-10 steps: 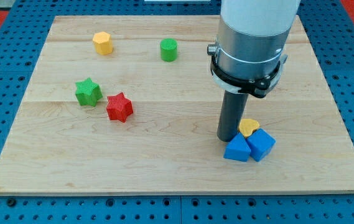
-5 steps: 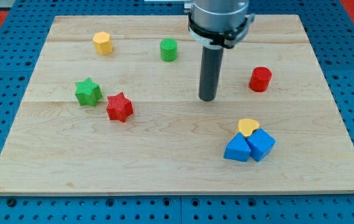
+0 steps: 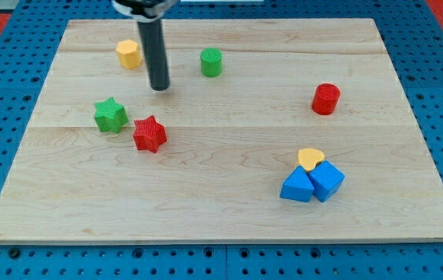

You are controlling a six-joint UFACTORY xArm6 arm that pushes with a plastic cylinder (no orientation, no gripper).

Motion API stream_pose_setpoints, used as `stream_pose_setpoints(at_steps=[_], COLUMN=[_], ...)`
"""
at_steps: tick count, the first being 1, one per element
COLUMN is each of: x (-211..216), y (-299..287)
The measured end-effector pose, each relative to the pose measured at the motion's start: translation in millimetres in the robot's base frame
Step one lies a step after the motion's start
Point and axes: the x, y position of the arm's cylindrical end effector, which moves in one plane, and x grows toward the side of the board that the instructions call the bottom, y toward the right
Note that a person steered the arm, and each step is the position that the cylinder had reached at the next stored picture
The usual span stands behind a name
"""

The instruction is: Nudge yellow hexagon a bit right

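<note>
The yellow hexagon [image 3: 128, 54] sits on the wooden board [image 3: 221, 187] near the view's top left. My tip [image 3: 159, 87] rests on the board just below and to the right of the hexagon, a short gap apart from it. The dark rod rises from the tip to the view's top edge. A green cylinder [image 3: 211, 62] stands to the right of the rod.
A green star [image 3: 110, 115] and a red star [image 3: 149, 134] lie below the tip at the left. A red cylinder [image 3: 325, 99] stands at the right. A yellow heart [image 3: 311, 159] touches two blue blocks [image 3: 312, 183] at the lower right.
My tip has swept from beside the blue blocks at the lower right, across the board's middle, up and left to beside the yellow hexagon. No block has moved.
</note>
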Motion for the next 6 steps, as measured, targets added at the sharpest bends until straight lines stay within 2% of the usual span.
stream_pose_setpoints(at_steps=[2, 4, 5, 6], x=[-26.3, -85.4, -75.1, -75.1], y=[-88.6, -93.4, -45.5, -44.0])
